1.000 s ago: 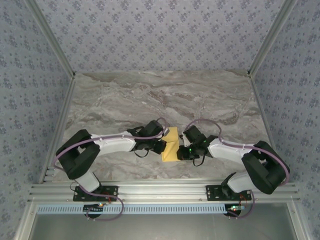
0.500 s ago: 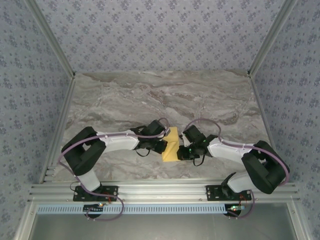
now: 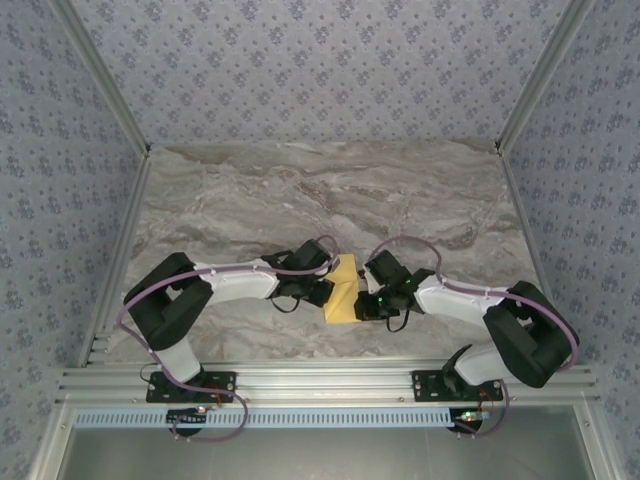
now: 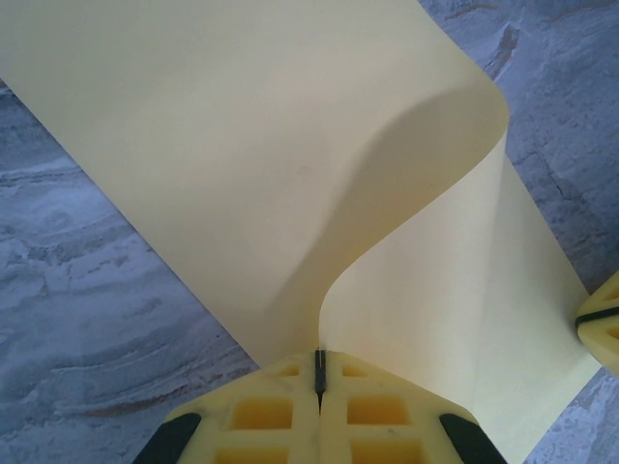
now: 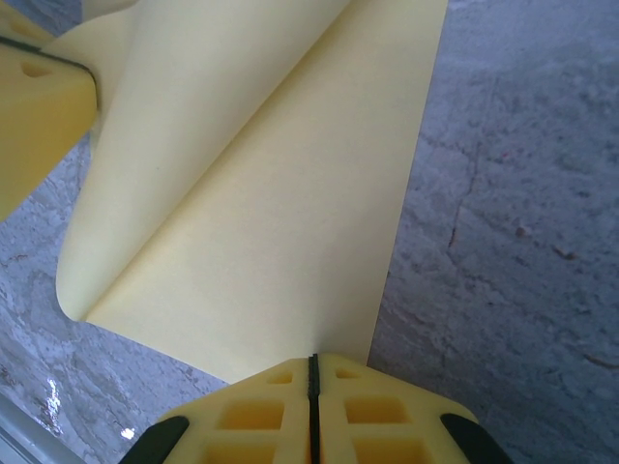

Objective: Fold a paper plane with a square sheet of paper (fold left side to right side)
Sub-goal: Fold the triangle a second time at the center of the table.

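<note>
Yellow sheet, top cut off, pinched by L gripper & pressed down by R gripper.

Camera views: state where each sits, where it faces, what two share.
Top external: above and behind the bases, looking down at the table; both arms show.
Left wrist: on that wrist, facing the square sheet of paper pinched in the left gripper.
Right wrist: likewise, right gripper pressing down the sheet's edge.
Shared: both wrist views see the same sheet and the other gripper's finger.
</note>
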{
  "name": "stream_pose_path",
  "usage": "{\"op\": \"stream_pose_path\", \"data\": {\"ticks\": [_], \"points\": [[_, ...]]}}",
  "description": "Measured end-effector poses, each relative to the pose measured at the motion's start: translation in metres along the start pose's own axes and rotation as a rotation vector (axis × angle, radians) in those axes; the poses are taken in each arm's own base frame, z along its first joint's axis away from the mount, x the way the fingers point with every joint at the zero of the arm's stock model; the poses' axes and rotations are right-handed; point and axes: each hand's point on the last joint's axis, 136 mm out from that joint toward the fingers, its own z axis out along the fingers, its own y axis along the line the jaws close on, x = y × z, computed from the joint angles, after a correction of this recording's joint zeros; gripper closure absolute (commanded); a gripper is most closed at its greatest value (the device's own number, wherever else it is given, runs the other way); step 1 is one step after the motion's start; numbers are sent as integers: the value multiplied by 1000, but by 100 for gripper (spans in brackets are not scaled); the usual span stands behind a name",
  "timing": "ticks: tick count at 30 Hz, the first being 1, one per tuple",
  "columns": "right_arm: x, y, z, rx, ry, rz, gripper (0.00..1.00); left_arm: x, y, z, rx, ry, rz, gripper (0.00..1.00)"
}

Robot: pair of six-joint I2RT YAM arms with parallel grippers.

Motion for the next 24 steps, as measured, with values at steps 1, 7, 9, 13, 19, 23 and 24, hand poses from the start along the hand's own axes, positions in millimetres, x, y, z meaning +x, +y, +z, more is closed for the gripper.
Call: {"op": "stream_pose_path", "data": {"ticks": [1, 7, 9, 13, 19, 23, 24], "points": [[0, 0, 0, 0, 0, 0, 90, 0, 0, 0, 0, 0, 0, 100], [0, 0, 0, 0, 0, 0, 89, 1, 1, 1, -2, 5, -1, 100], [0, 0, 0, 0, 0, 0, 89, 3, 2, 4, -4, 11, -2, 100], [0, 1, 0, 0, 1, -3, 89, 3, 2, 4, -5, 13, -3, 100], [0, 1, 0, 0, 4, -4, 89, 2, 2, 5, -5, 13, -3, 100], [-3, 4, -5, -29, -2, 10, 89, 2, 2, 5, -5, 13, -3, 100], [-8, 6, -9, -49, -19, 17, 89, 2, 2, 5, -5, 13, -3, 100]]}}
